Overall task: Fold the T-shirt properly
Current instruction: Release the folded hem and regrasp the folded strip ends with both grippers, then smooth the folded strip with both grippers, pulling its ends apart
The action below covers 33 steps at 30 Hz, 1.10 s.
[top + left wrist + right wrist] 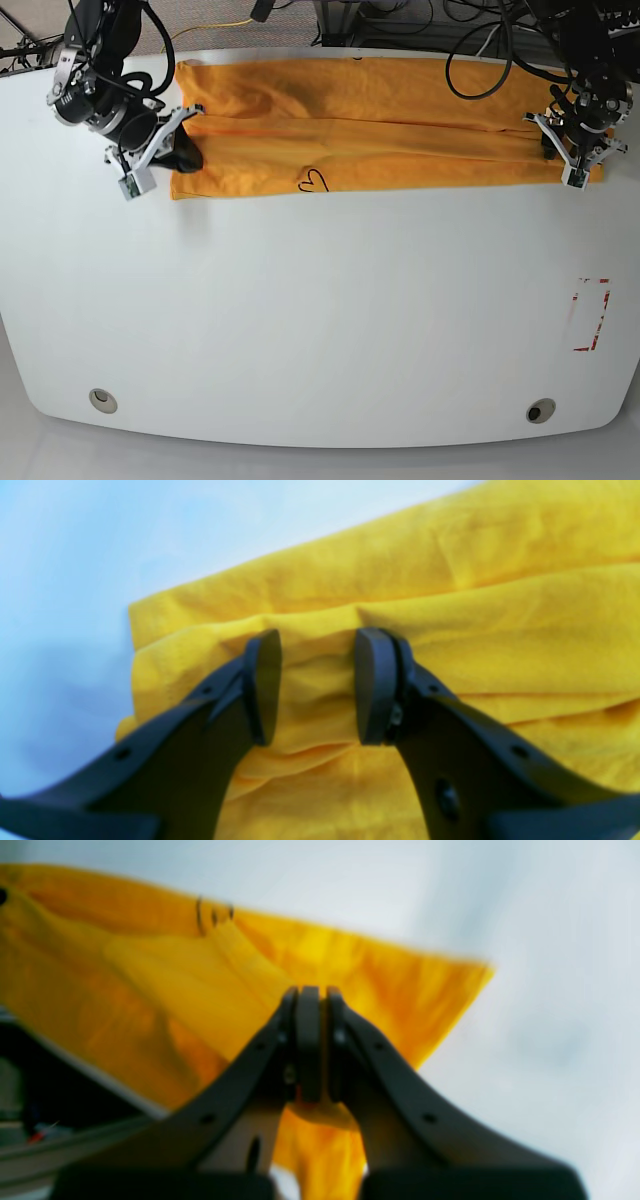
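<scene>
Up close, the right gripper (pixel 315 1045) has its fingers (pixel 307 1040) pressed flat together, with a pinch of the T-shirt (pixel 380 140) caught between them; the wrist view is so blurred that only a few dark strokes of print show on the cloth. The left gripper (pixel 317 685) stands with its fingers (pixel 372 685) parted, a bunched ridge of yellow fabric lying in the gap; whether the pads actually press it cannot be told. Both wrist views cut off the arms and most of the shirt.

From above, the T-shirt lies folded into a long band across the far part of the white surface (pixel 320 330), a small heart outline (pixel 313 180) near its front edge. The script is too small to read. A red-and-white marking (pixel 590 315) sits well apart, near the surface's edge. Beyond the far rim, cables (pixel 470 30) and grey floor are partly cut off by the frame.
</scene>
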Tool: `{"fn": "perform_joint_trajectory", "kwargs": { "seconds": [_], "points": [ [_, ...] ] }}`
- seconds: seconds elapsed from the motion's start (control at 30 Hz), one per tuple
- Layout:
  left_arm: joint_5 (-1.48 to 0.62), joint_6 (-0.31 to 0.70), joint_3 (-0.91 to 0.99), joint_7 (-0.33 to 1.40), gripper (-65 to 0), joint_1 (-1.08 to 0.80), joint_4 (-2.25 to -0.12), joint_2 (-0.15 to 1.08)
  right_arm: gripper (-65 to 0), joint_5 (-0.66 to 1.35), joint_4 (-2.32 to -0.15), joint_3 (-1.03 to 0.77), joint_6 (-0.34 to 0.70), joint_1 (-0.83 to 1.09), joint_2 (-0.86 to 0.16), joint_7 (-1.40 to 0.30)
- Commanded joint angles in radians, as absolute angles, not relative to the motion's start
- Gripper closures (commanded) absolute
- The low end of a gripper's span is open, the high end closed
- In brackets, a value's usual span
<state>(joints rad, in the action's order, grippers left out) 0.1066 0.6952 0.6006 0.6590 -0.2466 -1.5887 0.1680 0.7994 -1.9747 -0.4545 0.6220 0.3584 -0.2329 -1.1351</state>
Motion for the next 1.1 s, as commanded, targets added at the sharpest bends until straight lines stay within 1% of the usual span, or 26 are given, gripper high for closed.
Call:
{"fn": "perform_joint_trajectory", "kwargs": {
  "seconds": [0.0, 0.17, 0.2, 0.3, 0.47, 0.53, 0.67, 0.77, 0.8, 0.93, 1.0, 1.07],
  "points": [
    [0.148, 0.698, 0.595, 0.716, -22.1, -0.259, -1.570, 0.171, 0.0, 0.857, -1.992, -0.464, 0.625, 0.377, -0.255, -1.110],
    [0.150, 0.698, 0.549, 0.716, -21.9, -0.262, -1.573, 0.180, 0.0, 0.860, -1.988, -0.469, 0.625, 0.443, -0.255, -1.104],
    [0.148, 0.698, 0.547, 0.716, -21.9, -0.262, -1.572, 0.186, -0.8, 0.860, -1.988, -0.469, 0.625, 0.453, -0.257, -1.104],
    [0.148, 0.698, 0.547, 0.716, -21.9, -0.260, -1.573, 0.186, -9.8, 0.860, -1.989, -0.481, 0.622, 0.484, -0.259, -1.104],
    [0.147, 0.698, 0.545, 0.716, -22.1, -0.257, -1.575, 0.186, -38.4, 0.868, -1.995, -0.598, 0.625, 0.538, -0.254, -1.104],
    [0.147, 0.698, 0.545, 0.716, -22.1, -0.243, -1.575, 0.186, -44.4, 0.872, -2.005, -0.624, 0.628, 0.538, -0.254, -1.104],
    [0.147, 0.698, 0.547, 0.717, -22.1, -0.234, -1.573, 0.186, -45.2, 0.961, -2.008, -0.625, 0.698, 0.533, -0.254, -1.104],
    [0.147, 0.698, 0.547, 0.717, -22.1, -0.234, -1.573, 0.186, -45.2, 1.046, -2.002, -0.605, 0.698, 0.509, -0.252, -1.110],
    [0.147, 0.698, 0.547, 0.717, -22.1, -0.234, -1.573, 0.186, -45.2, 1.061, -1.992, -0.572, 0.698, 0.492, -0.242, -1.110],
    [0.147, 0.698, 0.547, 0.717, -22.1, -0.231, -1.573, 0.186, -44.9, 1.041, -1.946, -0.470, 0.698, 0.427, -0.208, -1.110],
    [0.147, 0.698, 0.547, 0.717, -22.1, -0.231, -1.575, 0.186, -42.6, 1.020, -1.902, -0.426, 0.698, 0.401, -0.183, -1.110],
    [0.147, 0.698, 0.549, 0.717, -22.1, -0.231, -1.584, 0.186, -37.9, 0.987, -1.825, -0.371, 0.698, 0.374, -0.165, -1.110]
  ]
}}
